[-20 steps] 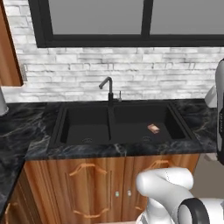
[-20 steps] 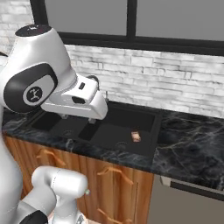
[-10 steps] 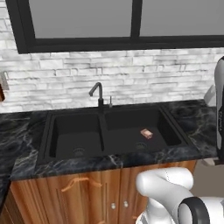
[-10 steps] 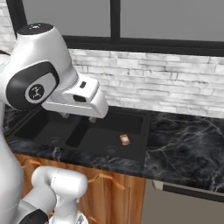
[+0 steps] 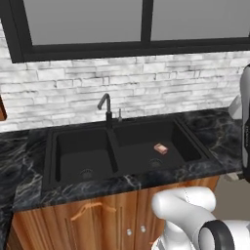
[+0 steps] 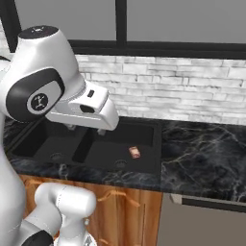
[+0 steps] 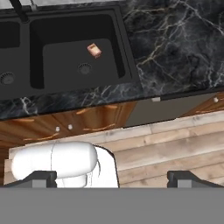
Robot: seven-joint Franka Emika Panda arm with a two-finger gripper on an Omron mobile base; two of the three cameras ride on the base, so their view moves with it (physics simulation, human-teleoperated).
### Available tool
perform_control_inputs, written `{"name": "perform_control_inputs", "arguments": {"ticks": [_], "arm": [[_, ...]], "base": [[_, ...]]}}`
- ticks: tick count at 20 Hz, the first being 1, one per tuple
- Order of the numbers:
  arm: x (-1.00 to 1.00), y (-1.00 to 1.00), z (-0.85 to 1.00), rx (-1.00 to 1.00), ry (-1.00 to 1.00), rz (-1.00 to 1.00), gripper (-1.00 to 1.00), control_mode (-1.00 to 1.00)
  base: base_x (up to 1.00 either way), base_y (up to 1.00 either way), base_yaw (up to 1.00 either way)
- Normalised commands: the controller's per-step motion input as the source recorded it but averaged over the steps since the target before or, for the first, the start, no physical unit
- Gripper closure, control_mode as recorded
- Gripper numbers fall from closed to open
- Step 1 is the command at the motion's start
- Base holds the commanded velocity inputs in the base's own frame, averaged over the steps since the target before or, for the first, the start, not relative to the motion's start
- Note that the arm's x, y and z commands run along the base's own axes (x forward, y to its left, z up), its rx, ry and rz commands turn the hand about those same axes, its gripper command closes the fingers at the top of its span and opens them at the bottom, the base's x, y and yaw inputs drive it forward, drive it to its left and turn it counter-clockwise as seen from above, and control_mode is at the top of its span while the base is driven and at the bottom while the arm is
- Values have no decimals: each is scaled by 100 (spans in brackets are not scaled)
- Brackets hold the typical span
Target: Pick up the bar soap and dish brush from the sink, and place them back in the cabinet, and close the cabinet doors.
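Fingers (image 7: 112,178) spread wide, high above the floor in front of the sink (image 5: 188,146); the bar soap (image 5: 160,148) lay beside the right drain. A descent centred squarely over the soap would suit.

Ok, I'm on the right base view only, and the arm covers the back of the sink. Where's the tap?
Observer: In the left base view the tap stands at the back of the sink, behind the divider between the two basins.
Operator: And the fingers, open or shut?
Observer: Open. In the hand view the fingers stand wide apart with nothing between them.
Operator: Are they over the soap?
Observer: No. The hand view looks down on the wooden floor in front of the lower cabinets. The soap lies far off in the right basin, just past the drain.
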Motion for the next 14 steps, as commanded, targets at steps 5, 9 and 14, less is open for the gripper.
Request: {"name": "perform_control_inputs", "arguments": {"ticks": [5,9,14], "arm": [[0,0,0,0,0,0,-100,100],[0,0,0,0,0,0,-100,100],[0,0,0,0,0,0,-100,100]], "base": [[16,21,-5],[29,4,2],[41,0,12]]}}
